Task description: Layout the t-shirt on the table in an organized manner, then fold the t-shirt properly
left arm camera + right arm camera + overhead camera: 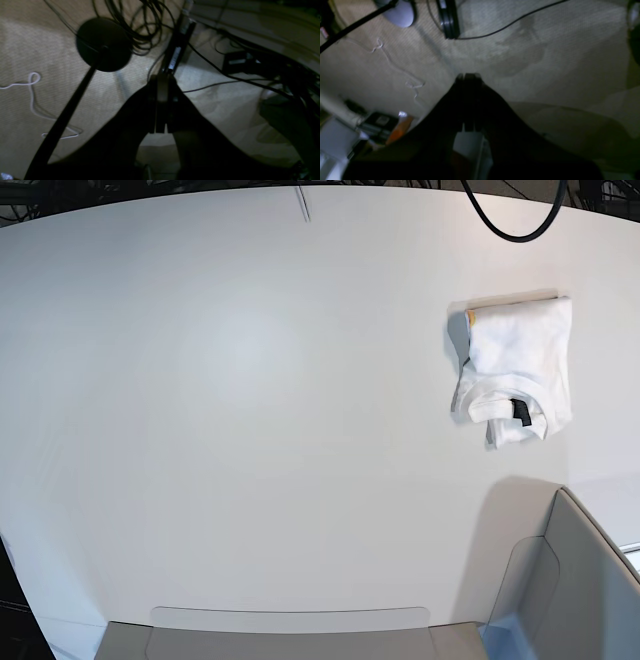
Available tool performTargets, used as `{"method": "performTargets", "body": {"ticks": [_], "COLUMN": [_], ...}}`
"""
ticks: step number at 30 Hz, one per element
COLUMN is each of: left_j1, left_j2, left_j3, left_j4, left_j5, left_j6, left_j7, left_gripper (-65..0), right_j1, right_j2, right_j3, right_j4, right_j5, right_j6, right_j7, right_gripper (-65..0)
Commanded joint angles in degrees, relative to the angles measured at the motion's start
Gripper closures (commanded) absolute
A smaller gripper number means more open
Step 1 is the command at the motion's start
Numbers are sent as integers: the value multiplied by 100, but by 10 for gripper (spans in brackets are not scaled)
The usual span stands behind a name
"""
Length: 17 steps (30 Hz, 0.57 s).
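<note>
Base view shows the t-shirt (515, 370) folded into a compact bundle on the counter (250, 380); folding looks done. Both arms' fingers (160, 105) (468, 100) are pressed together, empty.

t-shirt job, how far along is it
Looks finished: the t-shirt lies folded into a compact bundle on the table, neck label showing. Nothing is in hand; the left pincer and right pincer are shut and off the table. Apparently nothing is left.
</note>
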Motion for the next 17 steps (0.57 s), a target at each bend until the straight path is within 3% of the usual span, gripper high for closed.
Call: {"method": "performTargets", "body": {"ticks": [1,10,13,17], "left_j1": [103,-21,-29,-188], "left_j2": [-9,106,114,123], "left_j3": [15,-2,-2,-2], "left_j4": [-21,-65,-65,-65], "left_j5": [171,980,1112,1138], "left_j6": [82,2201,2447,2447], "left_j7": [73,55,55,55], "left_gripper": [0,0,0,0], "right_j1": [13,426,496,566], "right_j2": [136,119,83,-92], "right_j3": [6,-3,-3,-3], "right_j4": [-119,-277,-277,-286], "right_j5": [-100,-707,-1058,-1322], "right_j6": [-198,-1930,-2501,-3161], "right_j7": [74,329,329,329], "right_gripper": [0,0,0,0]}}
